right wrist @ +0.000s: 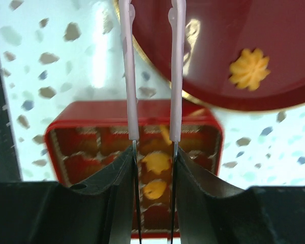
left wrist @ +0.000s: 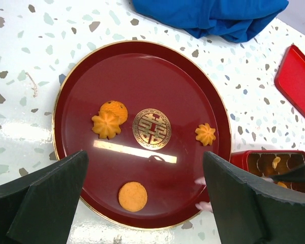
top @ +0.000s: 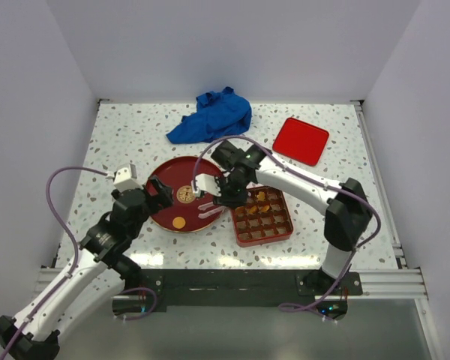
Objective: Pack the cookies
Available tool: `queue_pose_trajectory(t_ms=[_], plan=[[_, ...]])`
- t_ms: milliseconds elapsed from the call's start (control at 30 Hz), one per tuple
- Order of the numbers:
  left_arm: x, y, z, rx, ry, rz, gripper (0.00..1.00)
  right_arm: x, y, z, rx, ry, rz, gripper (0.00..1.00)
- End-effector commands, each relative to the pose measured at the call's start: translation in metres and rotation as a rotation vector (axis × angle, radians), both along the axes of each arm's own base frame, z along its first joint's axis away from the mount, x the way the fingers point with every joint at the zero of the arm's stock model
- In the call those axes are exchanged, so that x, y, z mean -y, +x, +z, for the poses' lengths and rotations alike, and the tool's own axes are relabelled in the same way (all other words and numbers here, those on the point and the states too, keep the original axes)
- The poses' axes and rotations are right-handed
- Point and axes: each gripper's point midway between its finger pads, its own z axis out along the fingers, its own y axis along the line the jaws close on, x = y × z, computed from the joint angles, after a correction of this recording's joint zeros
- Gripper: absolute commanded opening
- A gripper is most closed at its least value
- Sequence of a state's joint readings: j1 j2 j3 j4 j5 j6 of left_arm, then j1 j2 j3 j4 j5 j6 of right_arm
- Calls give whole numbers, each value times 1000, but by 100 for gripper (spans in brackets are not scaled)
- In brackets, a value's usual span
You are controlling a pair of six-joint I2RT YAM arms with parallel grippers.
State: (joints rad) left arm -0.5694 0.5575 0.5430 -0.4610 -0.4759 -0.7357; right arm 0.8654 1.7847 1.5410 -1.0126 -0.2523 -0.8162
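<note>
Left gripper spread wide, right gripper pinching pink tongs, cookies orange-golden, round or flower-shaped

Lab test cell: white walls, speckled table.

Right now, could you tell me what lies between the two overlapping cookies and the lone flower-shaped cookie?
The gold emblem sits between the overlapping cookies and the lone flower-shaped cookie, clearest in the left wrist view.

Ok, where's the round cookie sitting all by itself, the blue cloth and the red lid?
lone round cookie (left wrist: 132,196), left wrist view, its middle.
blue cloth (top: 210,116), top view, middle of the bundle.
red lid (top: 301,140), top view, its flat centre.
</note>
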Motion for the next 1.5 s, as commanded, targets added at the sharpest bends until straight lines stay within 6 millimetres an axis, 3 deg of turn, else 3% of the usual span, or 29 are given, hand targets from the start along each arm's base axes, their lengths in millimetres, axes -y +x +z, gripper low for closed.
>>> queue_pose_trajectory(t_ms=[0,133,467,1000,1467], plan=[[-15,-1,19,39,29,52,100,-36,28,13,140,52,103,36],[-21,-3,20,41,31,78,100,-51,35,-5,194,21,192,36],[-30,-8,18,33,40,116,100,-81,37,-20,224,4,284,38],[-34,-12,15,39,30,129,100,-98,22,-38,185,-6,303,41],[-33,-13,14,38,19,129,100,-112,23,-43,162,15,260,42]])
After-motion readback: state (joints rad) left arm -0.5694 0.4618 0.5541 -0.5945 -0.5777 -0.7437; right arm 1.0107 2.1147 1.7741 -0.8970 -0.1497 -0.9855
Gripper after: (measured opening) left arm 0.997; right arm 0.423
